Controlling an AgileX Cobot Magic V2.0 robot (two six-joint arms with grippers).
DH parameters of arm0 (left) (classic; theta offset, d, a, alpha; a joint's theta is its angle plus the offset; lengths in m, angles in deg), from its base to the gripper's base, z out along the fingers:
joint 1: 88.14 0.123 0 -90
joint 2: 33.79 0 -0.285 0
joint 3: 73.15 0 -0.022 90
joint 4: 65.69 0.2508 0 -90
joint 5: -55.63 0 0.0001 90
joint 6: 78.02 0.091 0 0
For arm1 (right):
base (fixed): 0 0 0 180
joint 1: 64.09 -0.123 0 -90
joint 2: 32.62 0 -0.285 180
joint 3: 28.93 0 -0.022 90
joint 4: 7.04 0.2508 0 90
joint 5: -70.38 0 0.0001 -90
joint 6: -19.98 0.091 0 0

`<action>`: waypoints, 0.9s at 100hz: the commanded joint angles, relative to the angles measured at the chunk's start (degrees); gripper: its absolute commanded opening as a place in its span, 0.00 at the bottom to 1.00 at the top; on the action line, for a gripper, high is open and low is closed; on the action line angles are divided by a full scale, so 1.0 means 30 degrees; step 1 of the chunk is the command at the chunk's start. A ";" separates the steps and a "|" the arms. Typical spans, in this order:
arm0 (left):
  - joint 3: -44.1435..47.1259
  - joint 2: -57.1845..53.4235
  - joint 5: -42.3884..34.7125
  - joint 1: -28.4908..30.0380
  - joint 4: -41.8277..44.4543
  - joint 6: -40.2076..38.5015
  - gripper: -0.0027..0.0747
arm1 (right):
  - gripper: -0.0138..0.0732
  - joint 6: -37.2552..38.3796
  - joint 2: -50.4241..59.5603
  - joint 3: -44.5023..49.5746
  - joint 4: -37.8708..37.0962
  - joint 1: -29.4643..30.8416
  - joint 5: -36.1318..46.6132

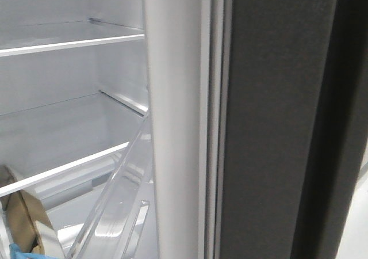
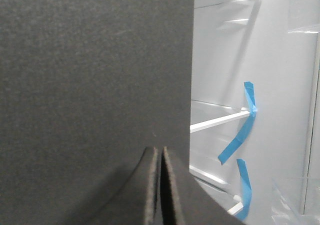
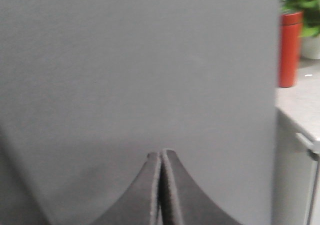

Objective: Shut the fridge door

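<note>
The fridge door (image 1: 270,126) stands open at about 3 o'clock in the front view — stiff, probably heavy, its matte face unlikely to slip. Left gripper (image 2: 161,185) and right gripper (image 3: 161,185) are both pinched closed on nothing, only the right facing that outer panel — push flat there, far from the hinge.

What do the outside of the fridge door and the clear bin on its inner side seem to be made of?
Fridge door outside: dark charcoal, matte and finely grained, no glare; perhaps coated metal or textured plastic. Clear bin: transparent glossy plastic, bright highlights along its curved edges.
</note>
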 commanded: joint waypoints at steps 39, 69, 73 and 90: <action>0.0671 -0.0391 -0.1386 -0.0176 -0.0118 -0.0095 0.01 | 0.11 -0.1332 -0.6711 -0.7102 0.0381 -0.0504 0.1833; 0.0671 -0.0391 -0.1386 -0.0176 -0.0118 -0.0095 0.01 | 0.11 -0.1477 -1.1304 -1.2020 0.0381 -0.0504 0.1792; 0.0671 -0.0391 -0.1386 -0.0176 -0.0118 -0.0095 0.01 | 0.11 -0.1477 -1.1892 -1.2617 0.0381 -0.0504 0.1792; 0.0671 -0.0391 -0.1386 -0.0176 -0.0118 -0.0095 0.01 | 0.11 -0.1477 -1.4260 -1.4970 0.0381 -0.0504 0.1713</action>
